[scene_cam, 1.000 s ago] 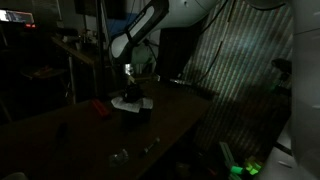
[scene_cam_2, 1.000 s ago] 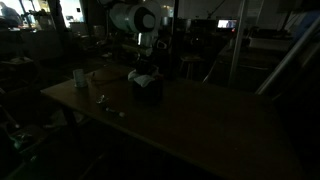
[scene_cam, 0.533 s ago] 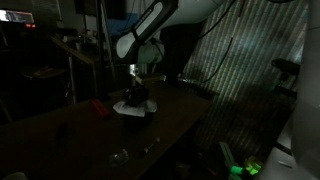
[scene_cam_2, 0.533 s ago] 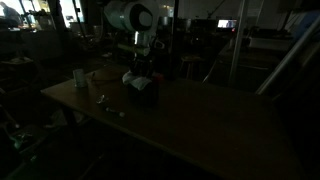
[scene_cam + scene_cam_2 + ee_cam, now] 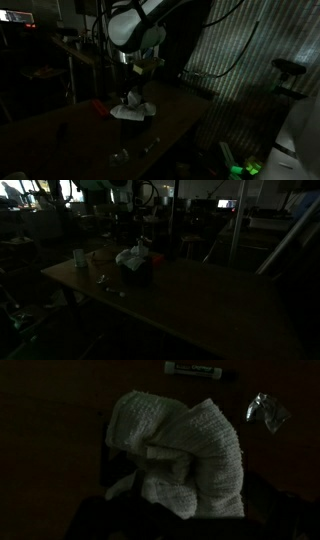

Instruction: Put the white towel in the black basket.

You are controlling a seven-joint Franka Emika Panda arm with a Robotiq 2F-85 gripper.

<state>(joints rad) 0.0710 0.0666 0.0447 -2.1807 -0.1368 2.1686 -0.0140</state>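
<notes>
The towel [image 5: 133, 103] lies bunched in the basket [image 5: 130, 118] on the table [image 5: 200, 300]. The fingers [image 5: 143, 70] hang above it, apart; they are parted.

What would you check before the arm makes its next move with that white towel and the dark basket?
1. White towel rests on the black basket: ok.
2. Towel tucked below the basket's rim: not ok, it heaps up above it in both exterior views.
3. Jaws apart from the towel: ok, they appear to hang above it; both show in the wrist view.
4. Jaws open or shut: open.
5. Red object and cup stand apart from the basket: ok.
</notes>
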